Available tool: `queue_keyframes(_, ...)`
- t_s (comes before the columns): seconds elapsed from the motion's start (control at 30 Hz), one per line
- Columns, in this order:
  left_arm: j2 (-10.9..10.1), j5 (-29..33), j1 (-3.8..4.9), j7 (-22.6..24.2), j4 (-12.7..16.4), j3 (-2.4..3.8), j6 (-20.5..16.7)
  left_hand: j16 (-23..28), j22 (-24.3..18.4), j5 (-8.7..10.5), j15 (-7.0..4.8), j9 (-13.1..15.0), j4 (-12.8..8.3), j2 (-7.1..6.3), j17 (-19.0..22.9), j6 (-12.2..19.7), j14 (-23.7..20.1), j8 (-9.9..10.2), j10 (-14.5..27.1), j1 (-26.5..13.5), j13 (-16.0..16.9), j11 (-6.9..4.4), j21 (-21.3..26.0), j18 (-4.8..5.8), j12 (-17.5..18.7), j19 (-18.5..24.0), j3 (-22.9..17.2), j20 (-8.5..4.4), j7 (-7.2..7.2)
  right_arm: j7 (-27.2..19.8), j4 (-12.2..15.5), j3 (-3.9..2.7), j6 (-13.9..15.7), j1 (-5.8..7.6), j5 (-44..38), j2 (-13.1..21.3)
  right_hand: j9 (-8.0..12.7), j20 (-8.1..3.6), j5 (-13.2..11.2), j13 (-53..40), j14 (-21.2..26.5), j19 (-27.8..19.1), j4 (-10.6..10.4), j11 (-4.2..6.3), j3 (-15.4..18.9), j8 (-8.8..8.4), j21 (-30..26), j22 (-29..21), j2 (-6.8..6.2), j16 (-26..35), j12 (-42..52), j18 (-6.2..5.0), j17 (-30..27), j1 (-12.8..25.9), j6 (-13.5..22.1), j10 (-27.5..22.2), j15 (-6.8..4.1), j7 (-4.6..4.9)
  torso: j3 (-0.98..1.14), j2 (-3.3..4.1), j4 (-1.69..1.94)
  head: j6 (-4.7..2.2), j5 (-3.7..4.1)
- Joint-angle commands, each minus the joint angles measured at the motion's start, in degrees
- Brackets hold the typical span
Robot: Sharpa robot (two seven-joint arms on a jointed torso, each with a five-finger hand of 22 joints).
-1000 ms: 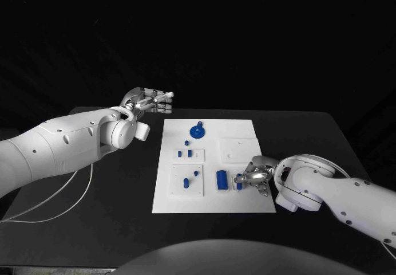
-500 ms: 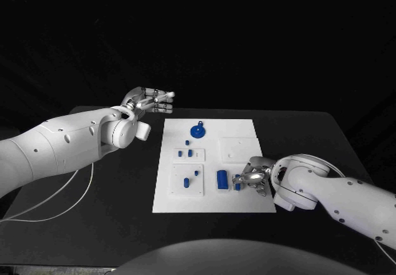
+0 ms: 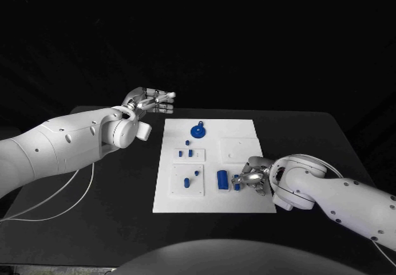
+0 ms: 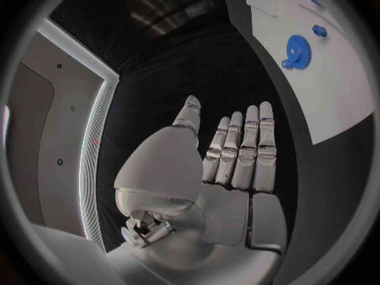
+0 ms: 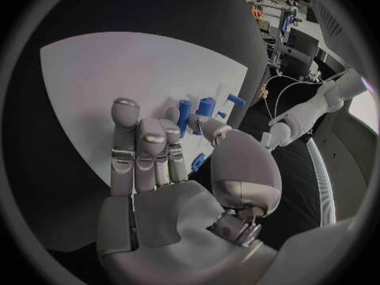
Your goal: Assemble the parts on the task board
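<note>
The white task board (image 3: 248, 129) lies mid-table. On it are a blue gear (image 3: 198, 132), small blue pegs (image 3: 185, 153), a blue piece (image 3: 186, 183) in a square plate, and a blue cylinder (image 3: 221, 179). My right hand (image 3: 252, 176) rests low over the board's near right part, its fingertips at a small blue part (image 3: 237, 184). In the right wrist view my right hand (image 5: 158, 171) has its fingers curled and the thumb bent toward them, with blue parts (image 5: 184, 115) just beyond; a grip is unclear. My left hand (image 3: 153, 101) hovers open past the board's far left corner, holding nothing (image 4: 230, 164).
A raised white square plate (image 3: 239, 149) sits on the board just beyond my right hand. Black table surface (image 3: 107, 195) lies on both sides of the board. A white cable (image 3: 58, 200) trails across the table's left side under my left arm.
My right hand has crept slightly to the left on the board, staying at the small blue part. The left hand has not moved.
</note>
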State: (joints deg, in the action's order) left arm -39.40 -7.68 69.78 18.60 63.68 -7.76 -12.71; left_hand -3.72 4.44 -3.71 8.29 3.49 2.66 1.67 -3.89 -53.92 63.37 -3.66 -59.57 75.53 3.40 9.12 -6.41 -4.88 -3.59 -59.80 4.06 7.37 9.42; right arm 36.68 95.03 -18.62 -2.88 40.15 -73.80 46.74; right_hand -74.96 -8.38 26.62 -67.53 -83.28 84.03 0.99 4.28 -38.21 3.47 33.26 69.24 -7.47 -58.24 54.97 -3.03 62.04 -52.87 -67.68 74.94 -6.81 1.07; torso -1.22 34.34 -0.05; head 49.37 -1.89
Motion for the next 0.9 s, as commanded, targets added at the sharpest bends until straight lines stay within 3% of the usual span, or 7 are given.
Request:
queue_keyframes(0.03,0.1,-0.2,-0.04,0.2,0.1,0.04,0.9,0.2,-0.1,0.2,0.04,-0.1,0.0,-0.13,0.0,0.4,-0.5,0.1,0.4,-0.3,-0.1,0.05,-0.1,-0.46,0.1,0.2,0.1,0.34,-0.11,-0.6,-0.2,0.17,-1.2,-0.12,-1.3,-0.2,-0.3,0.01,-0.1,0.1,0.0,2.5,7.7,0.0,-7.9,0.27,-0.3,0.1,0.74,0.3,-0.2,-0.25,0.0,-1.4,1.4,0.5,-0.32,-0.92,0.0,0.01,-0.02,-0.01,-0.03)
queue_keyframes(0.43,0.2,-0.2,-0.04,0.0,0.1,0.04,1.0,0.2,-0.1,0.26,0.06,-0.1,0.1,-0.15,0.0,0.6,-0.5,0.1,0.5,-0.3,-0.1,0.05,-0.1,-0.47,0.1,0.2,0.0,0.34,-0.09,-0.6,-1.1,0.46,-2.8,-0.12,-1.8,-0.3,0.6,0.13,-3.5,0.3,0.0,2.5,7.2,-0.07,-7.1,0.23,-0.6,0.1,0.73,0.3,-0.5,-0.2,-0.1,-2.1,1.7,0.4,-0.2,-0.96,-0.01,0.0,-0.02,0.01,-0.09)
queue_keyframes(0.9,0.2,-0.2,-0.04,-0.1,0.1,0.04,1.2,0.2,-0.1,0.25,0.07,-0.1,0.1,-0.12,0.0,0.3,-0.5,0.1,0.4,-0.3,-0.1,0.05,-0.1,-0.47,0.1,0.2,0.0,0.35,-0.12,-0.4,-1.4,0.7,-4.0,-0.11,-1.4,-0.3,3.8,0.19,-13.6,0.7,-0.1,2.6,5.4,0.02,-2.3,0.19,-1.0,-0.2,1.14,0.4,-0.5,0.02,-0.1,-4.1,1.6,0.4,-0.15,-1.69,-0.01,0.01,-0.02,0.11,-0.1)
